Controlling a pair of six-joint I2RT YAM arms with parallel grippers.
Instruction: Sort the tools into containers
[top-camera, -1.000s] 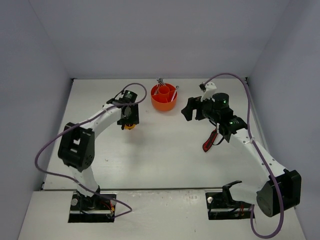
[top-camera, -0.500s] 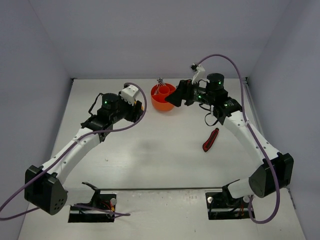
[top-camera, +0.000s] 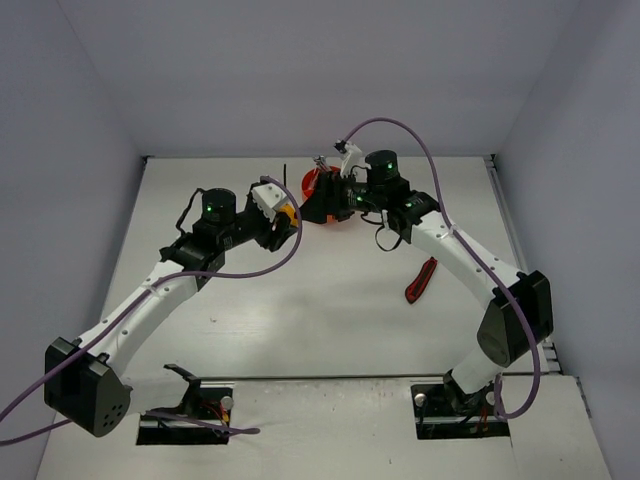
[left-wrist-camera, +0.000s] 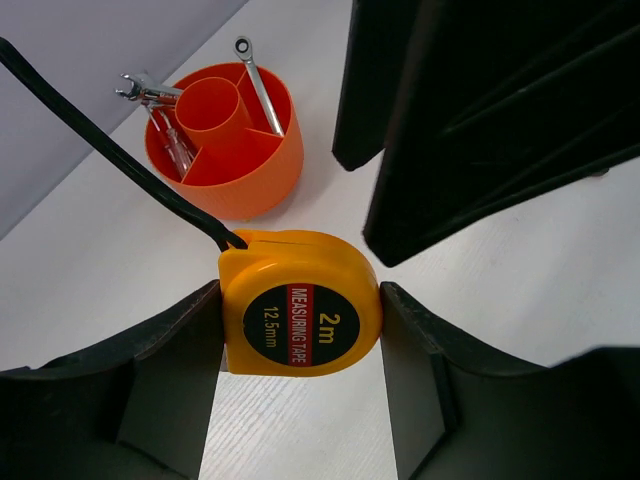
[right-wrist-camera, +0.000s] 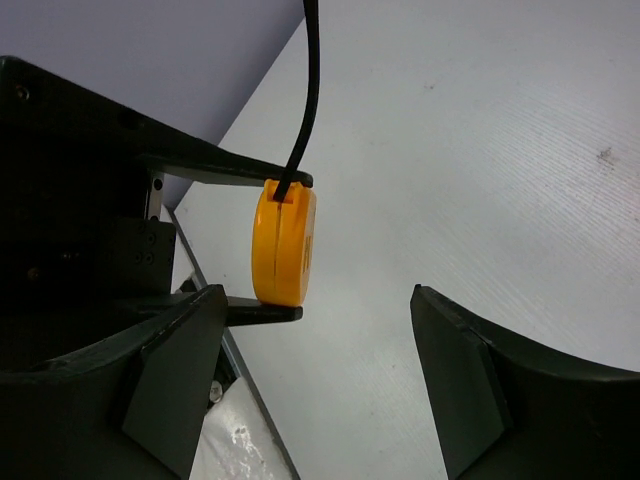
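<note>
**Top view.** The orange tub (top-camera: 318, 210) stands on the white bench (top-camera: 300, 310). Just to the tub's left, the left end effector (top-camera: 284, 218) is clamped on the yellow tape measure (top-camera: 287, 213), which is held off the bench. The right end effector (top-camera: 336, 196) hangs over the tub's right side and hides part of it. From here I cannot tell how wide it stands. Silver wrenches (top-camera: 320, 162) poke out over the tub's far rim. The red-black utility knife (top-camera: 420, 280) lies flat on the bench, well to the tub's right and nearer the arm bases, touching neither arm.

**Left wrist view.** The left end effector (left-wrist-camera: 300, 335) grips the tape measure (left-wrist-camera: 300, 315) by its two edges, one dark finger pad on each side and its black label facing the camera. A black strap (left-wrist-camera: 110, 150) runs from the tape measure's top corner past the tub's left side. The tub (left-wrist-camera: 255, 185) stands just beyond. One wrench (left-wrist-camera: 258, 85) leans in its right compartment. More wrenches and thin tools (left-wrist-camera: 172, 150) stand in its left compartment.

**Right wrist view.** The right end effector (right-wrist-camera: 320, 375) stands wide, with only bare bench between its fingers (right-wrist-camera: 170, 390). Beyond them the tape measure (right-wrist-camera: 285, 245) shows edge-on, pinched between the other arm's two fingers.
</note>
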